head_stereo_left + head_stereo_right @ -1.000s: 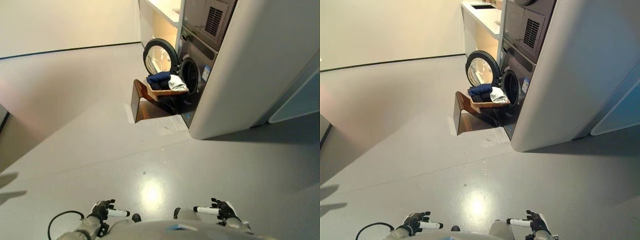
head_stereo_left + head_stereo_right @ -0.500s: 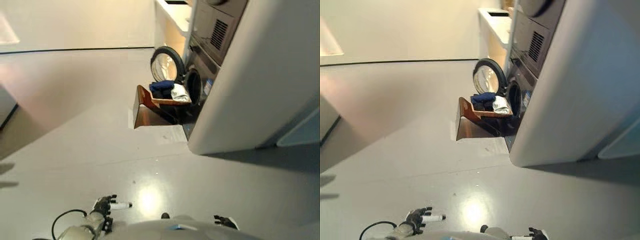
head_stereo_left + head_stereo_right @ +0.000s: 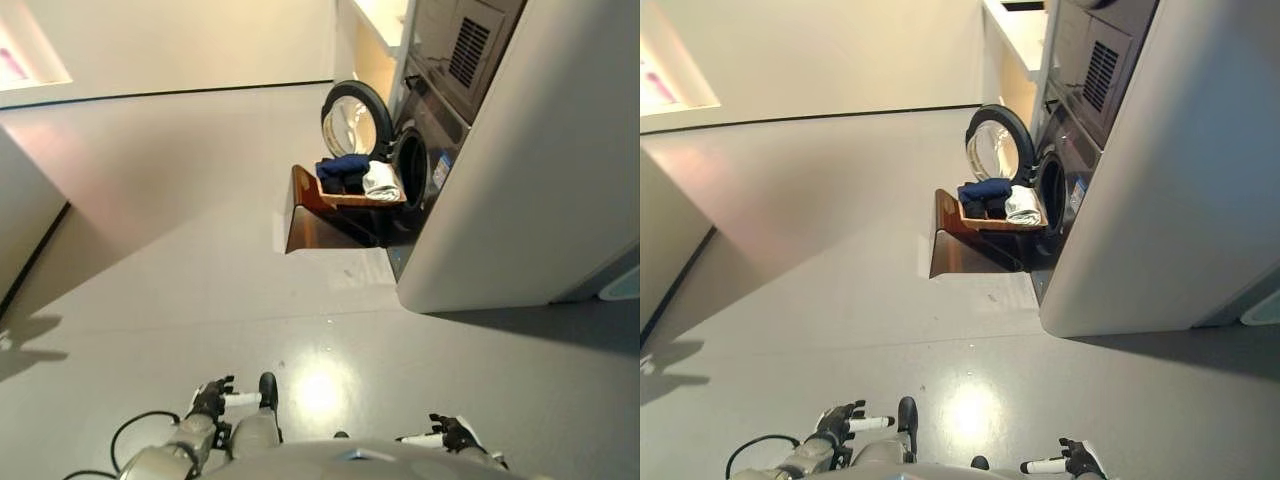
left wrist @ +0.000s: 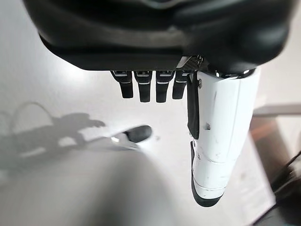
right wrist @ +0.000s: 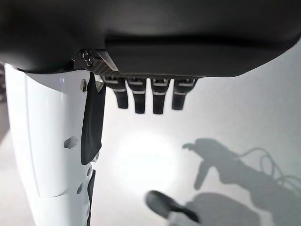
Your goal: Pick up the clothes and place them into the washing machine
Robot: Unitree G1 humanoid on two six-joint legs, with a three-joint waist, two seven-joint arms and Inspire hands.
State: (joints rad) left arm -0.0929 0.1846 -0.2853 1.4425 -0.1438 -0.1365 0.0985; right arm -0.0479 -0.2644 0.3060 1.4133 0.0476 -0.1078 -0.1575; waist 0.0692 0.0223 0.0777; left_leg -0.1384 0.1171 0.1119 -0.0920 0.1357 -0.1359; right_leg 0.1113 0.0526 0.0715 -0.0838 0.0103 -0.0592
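A wooden basket [image 3: 340, 203] stands on a brown wooden stool far ahead, right in front of the washing machine [image 3: 432, 150]. It holds dark blue clothes [image 3: 343, 166] and a white garment [image 3: 381, 180]. The machine's round door [image 3: 350, 117] hangs open to the left of the drum opening [image 3: 411, 166]. My left hand [image 3: 210, 398] and right hand [image 3: 448, 433] hang low at the near edge, far from the basket. Both are open and empty, with straight fingers [image 4: 149, 85] in the left wrist view and straight fingers [image 5: 146, 96] in the right wrist view.
A tall white cabinet side [image 3: 540, 170] stands to the right of the machine. A second appliance with a vent [image 3: 468, 45] sits above the washer. Grey floor [image 3: 200, 250] stretches between me and the basket. A wall edge [image 3: 25, 220] shows at the far left.
The whole picture has shifted, so the camera has moved; the basket and machine now sit further right in view. Both hands stay low and open.
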